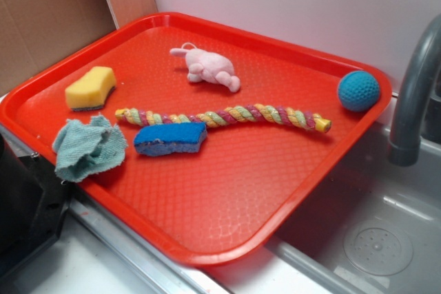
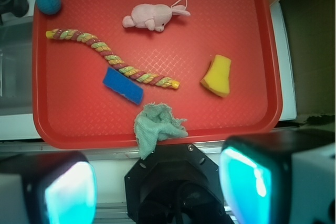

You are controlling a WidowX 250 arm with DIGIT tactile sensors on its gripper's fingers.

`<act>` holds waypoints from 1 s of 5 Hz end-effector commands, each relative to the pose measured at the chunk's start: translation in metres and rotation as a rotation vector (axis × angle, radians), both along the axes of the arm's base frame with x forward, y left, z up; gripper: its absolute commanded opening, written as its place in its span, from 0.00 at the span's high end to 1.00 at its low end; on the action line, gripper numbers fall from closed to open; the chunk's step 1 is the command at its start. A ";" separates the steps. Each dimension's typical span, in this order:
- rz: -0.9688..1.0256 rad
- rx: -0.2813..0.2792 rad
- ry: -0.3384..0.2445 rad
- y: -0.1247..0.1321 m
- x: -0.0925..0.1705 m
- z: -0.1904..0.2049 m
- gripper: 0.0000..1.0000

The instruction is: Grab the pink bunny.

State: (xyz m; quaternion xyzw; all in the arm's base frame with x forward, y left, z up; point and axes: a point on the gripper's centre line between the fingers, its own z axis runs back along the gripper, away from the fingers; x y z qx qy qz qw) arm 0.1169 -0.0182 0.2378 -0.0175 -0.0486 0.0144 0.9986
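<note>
A red tray (image 1: pixel 227 191) is seen resting over a sink, whose grey faucet (image 1: pixel 413 94) is cut off at the right edge of the exterior view. The gripper (image 2: pixel 157 182) is shown only by the wrist view, spread wide and empty, hanging off the tray's near edge; its fingers (image 2: pixel 247 182) are blurred. A braided rope (image 1: pixel 224 117) lies across the middle. The pink bunny (image 1: pixel 210 68) lies untouched beyond it, toward the far side.

Bright, even light in both views, soft shadows only.
The red tray (image 1: pixel 227 197) shows a pale sheen toward its near rim in the exterior view; in the wrist view the tool (image 2: pixel 157 190) fingers (image 2: pixel 68 195) loom blurred and glowing cyan.
</note>
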 end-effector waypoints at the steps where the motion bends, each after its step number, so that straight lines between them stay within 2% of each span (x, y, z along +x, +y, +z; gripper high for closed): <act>1: 0.000 0.000 0.000 0.000 0.000 0.000 0.00; 2: 0.251 -0.038 0.066 0.012 0.031 -0.050 0.00; 4: 0.718 -0.136 -0.116 0.034 0.106 -0.092 0.00; 5: 0.768 -0.115 -0.129 0.042 0.130 -0.112 0.00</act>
